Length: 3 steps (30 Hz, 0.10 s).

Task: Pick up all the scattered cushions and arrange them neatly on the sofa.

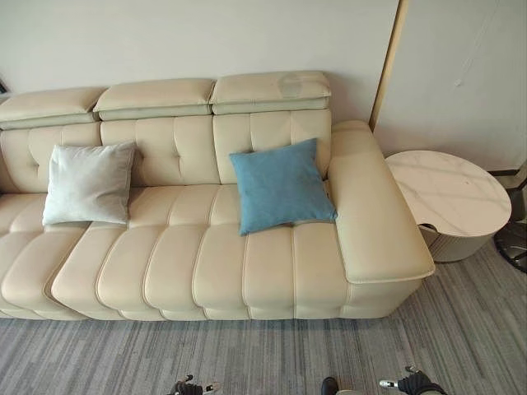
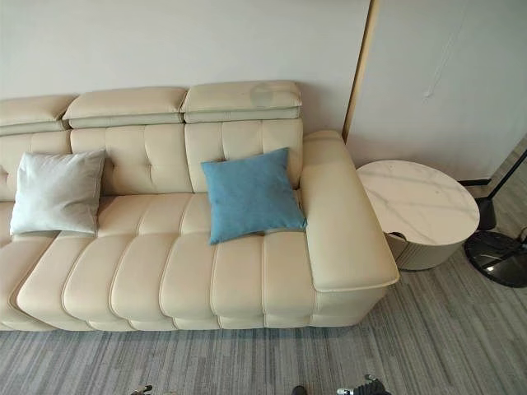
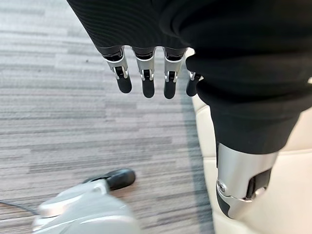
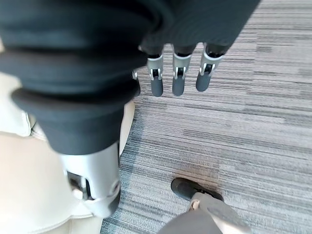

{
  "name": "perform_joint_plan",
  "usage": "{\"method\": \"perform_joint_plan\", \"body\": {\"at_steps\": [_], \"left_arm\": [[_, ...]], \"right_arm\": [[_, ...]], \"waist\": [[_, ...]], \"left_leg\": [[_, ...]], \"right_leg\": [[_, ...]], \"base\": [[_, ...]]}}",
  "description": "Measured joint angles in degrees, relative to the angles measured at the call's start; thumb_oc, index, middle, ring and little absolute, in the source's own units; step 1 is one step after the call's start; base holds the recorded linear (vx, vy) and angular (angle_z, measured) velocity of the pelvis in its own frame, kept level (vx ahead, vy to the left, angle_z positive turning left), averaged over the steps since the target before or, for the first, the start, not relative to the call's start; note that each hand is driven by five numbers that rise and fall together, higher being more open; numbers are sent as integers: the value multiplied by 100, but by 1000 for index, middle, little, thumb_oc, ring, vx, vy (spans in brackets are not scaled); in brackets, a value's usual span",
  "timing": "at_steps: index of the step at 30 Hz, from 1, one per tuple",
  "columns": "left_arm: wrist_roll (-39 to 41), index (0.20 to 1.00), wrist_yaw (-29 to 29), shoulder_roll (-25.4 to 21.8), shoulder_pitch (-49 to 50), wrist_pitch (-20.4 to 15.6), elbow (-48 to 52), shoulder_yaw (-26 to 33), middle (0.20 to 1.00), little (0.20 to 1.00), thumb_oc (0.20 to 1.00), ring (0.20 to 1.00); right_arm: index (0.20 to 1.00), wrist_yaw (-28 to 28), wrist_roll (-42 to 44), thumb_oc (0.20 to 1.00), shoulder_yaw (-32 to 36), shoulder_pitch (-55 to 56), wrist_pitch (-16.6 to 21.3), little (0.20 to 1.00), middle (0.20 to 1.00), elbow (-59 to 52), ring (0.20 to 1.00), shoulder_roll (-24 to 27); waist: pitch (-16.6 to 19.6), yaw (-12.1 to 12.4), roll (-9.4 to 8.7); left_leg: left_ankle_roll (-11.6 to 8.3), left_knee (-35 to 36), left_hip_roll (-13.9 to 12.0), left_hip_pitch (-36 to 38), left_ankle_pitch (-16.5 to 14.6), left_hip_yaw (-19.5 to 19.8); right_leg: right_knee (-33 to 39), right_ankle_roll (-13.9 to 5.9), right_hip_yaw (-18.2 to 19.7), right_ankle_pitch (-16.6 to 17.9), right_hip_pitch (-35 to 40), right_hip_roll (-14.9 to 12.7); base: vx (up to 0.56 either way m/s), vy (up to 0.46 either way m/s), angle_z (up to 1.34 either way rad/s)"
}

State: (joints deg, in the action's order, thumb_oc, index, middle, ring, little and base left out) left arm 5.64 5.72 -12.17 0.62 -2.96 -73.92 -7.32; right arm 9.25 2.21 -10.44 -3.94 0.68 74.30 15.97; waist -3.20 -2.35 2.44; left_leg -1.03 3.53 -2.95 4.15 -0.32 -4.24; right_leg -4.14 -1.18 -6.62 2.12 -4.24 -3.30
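Note:
A blue cushion (image 1: 280, 185) leans upright against the backrest at the right end of the cream sofa (image 1: 206, 271), beside the armrest. Further left, a pale grey cushion (image 1: 89, 183) leans on the backrest too. Both my hands hang low in front of the sofa, above the grey carpet. My left hand (image 3: 147, 78) has straight fingers and holds nothing. My right hand (image 4: 178, 73) is likewise open and empty. The tops of the two hands, left hand (image 1: 191, 387) and right hand (image 1: 416, 383), show at the lower edge of the eye views.
A round white marble-topped side table (image 1: 449, 191) stands right of the sofa's armrest (image 1: 370, 206). A black floor-lamp base (image 2: 498, 257) sits on the carpet further right. Striped grey carpet (image 1: 247, 354) runs along the sofa front.

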Motion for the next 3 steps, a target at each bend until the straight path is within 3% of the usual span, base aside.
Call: {"method": "perform_joint_plan", "body": {"at_steps": [3], "left_arm": [[-10, 1000, -13, -35, 23, 7, -31, -45, 1000, 1000, 1000, 1000]], "right_arm": [[1000, -17, -1, 1000, -3, 55, -5, 1000, 1000, 3, 1000, -57]], "waist": [[38, -7, -89]], "left_leg": [[4, 53, 51, 7, -2, -34]], "right_leg": [[12, -38, 36, 32, -1, -43]], "base": [[-17, 51, -7]]}}
